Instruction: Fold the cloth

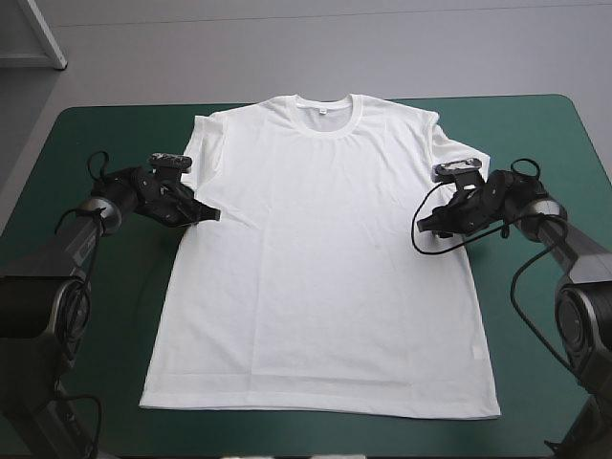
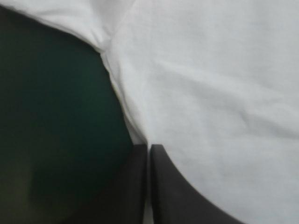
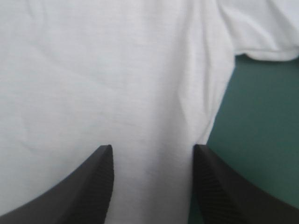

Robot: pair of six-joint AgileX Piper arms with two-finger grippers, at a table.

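The white T-shirt (image 1: 320, 258) lies spread flat on the teal-green cover (image 1: 96, 316), collar toward the far edge. My left gripper (image 1: 212, 216) is at the shirt's left side seam just below the sleeve. In the left wrist view its black fingers (image 2: 149, 147) are all but shut, with the T-shirt (image 2: 210, 93) edge running in between them. My right gripper (image 1: 426, 225) is at the right side seam below the other sleeve. Its fingers (image 3: 152, 148) stand open over the T-shirt (image 3: 117, 70), one tip near the cloth's edge.
Bare teal-green cover (image 2: 56, 116) lies beside the left gripper and teal-green cover (image 3: 261, 116) beside the right one. The right sleeve (image 3: 261, 28) lies flat ahead of the right gripper. Wide strips of cover flank the shirt on both sides.
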